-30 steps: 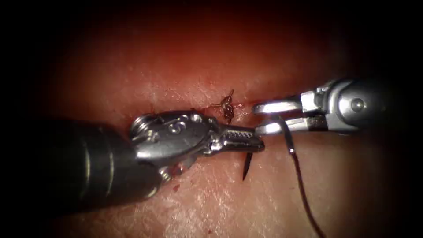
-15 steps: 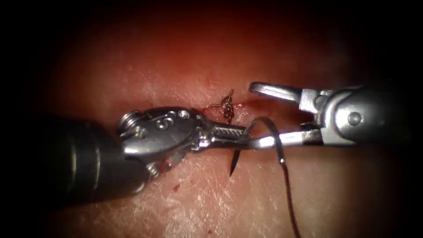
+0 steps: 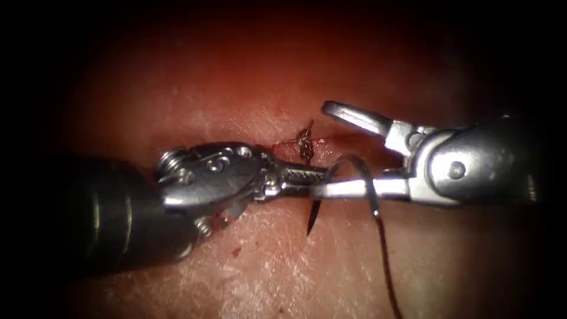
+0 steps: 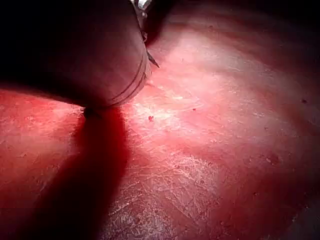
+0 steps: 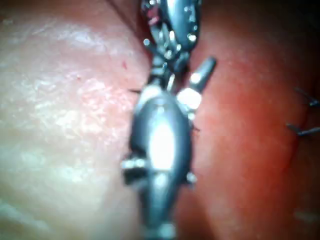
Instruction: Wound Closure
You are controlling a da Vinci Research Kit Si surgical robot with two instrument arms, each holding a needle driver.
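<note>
Left steel needle driver point(image 3: 313, 178) jaws clamped on the curved dark needle point(image 3: 348, 168) near its tip end; point hangs free above the pale tissue point(image 3: 248, 277), not embedded. Right steel needle driver point(image 3: 336, 147) jaws wide apart, holding nothing, lower jaw by the needle. One knotted stitch point(image 3: 305, 142) sits on the red cut point(image 3: 331, 140); rest looks unclosed. Dark thread point(image 3: 387, 260) trails downward. Open tissue below, tools crowded at the cut.
</note>
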